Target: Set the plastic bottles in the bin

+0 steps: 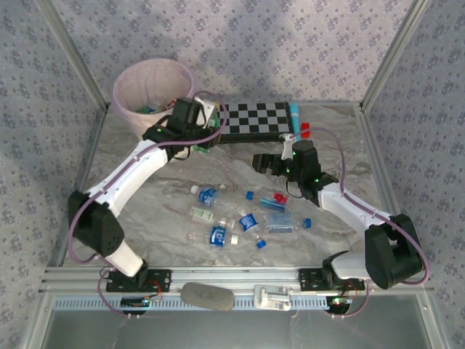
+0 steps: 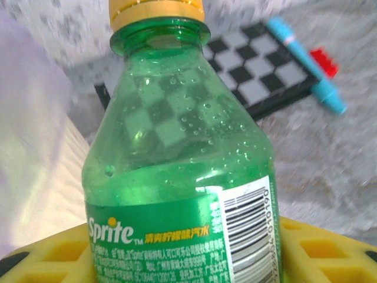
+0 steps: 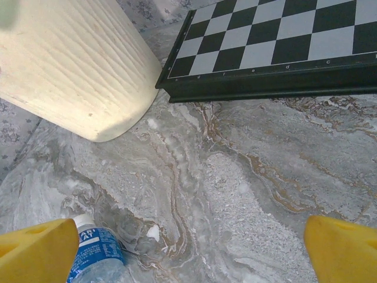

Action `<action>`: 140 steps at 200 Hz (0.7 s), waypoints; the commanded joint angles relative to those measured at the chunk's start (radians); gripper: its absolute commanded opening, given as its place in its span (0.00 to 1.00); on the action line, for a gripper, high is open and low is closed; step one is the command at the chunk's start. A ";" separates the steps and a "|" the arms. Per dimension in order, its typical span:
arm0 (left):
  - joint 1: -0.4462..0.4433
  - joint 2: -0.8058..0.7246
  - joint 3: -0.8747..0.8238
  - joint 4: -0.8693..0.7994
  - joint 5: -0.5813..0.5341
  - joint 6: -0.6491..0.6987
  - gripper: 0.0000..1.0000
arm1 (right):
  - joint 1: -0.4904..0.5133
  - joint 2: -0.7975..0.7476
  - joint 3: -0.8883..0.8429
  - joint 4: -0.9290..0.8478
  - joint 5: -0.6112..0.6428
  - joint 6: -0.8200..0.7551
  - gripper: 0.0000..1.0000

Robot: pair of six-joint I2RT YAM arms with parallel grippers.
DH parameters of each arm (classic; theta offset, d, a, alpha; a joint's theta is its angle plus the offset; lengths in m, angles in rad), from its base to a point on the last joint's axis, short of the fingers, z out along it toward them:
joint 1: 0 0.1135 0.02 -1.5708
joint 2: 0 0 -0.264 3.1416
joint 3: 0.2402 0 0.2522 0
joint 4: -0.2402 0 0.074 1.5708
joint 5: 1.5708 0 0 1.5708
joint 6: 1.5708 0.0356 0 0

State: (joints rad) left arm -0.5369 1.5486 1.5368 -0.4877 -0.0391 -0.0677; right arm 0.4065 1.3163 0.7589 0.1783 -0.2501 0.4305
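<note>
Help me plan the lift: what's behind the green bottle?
The checkerboard shows behind and through the green bottle, with a blue marker beyond. The label hides whatever lies lower.

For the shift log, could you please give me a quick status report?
Left gripper shut on green yellow-capped plastic bottle, beside round cream-white bin. Right gripper open, empty. Nothing seen blocking.

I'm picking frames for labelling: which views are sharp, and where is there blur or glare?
Left wrist: green bottle sharp, label readable; chessboard and marker behind it blurred. Right wrist: table and chessboard crisp throughout. Top external: even diffuse light, no glare, clear bottles small and low in detail.
</note>
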 commanded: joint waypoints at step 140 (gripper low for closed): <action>0.422 0.090 0.317 0.057 0.058 -0.050 0.51 | -0.014 -0.027 -0.048 0.013 -0.024 0.020 1.00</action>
State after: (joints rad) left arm -0.1230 1.6009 1.7962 -0.4313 -0.0040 -0.0982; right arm 0.3985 1.3113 0.7204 0.1909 -0.2691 0.4381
